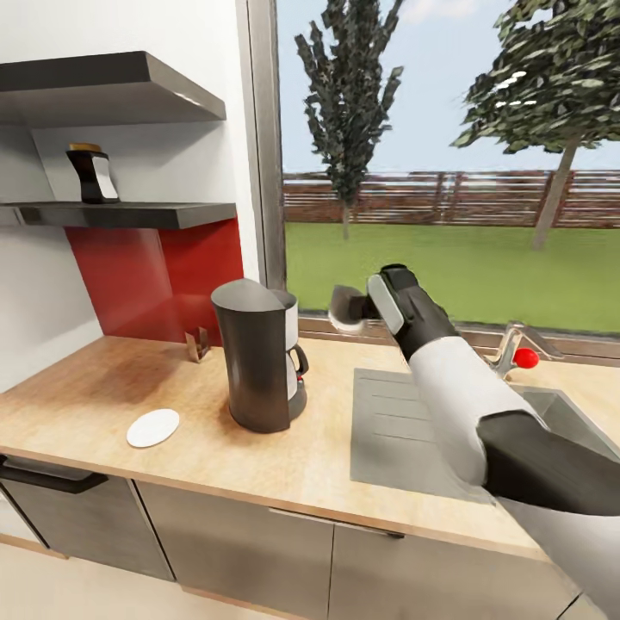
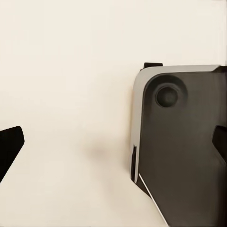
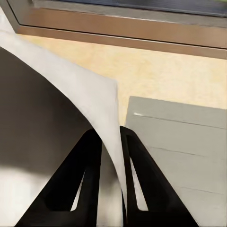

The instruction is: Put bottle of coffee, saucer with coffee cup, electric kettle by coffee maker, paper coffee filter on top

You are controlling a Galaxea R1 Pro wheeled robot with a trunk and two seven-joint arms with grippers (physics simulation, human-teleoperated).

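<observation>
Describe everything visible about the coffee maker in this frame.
The coffee maker is a tall, matte dark-grey cylinder, slightly waisted, with a slanted flat top. On the side toward the sink it has a lighter grey panel, a small dark handle and a red spot. It stands upright on the kitchen countertop, between the saucer and the sink, touching neither. Nothing rests on top of it.

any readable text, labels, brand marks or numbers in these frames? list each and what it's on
None readable.
bottle of coffee on the kitchen shelf: pale front panel, no legible characters.
coffee maker on the kitchen countertop: plain, no markings visible.
saucer: blank.
White item pinched in the right gripper: blank surface.
</observation>
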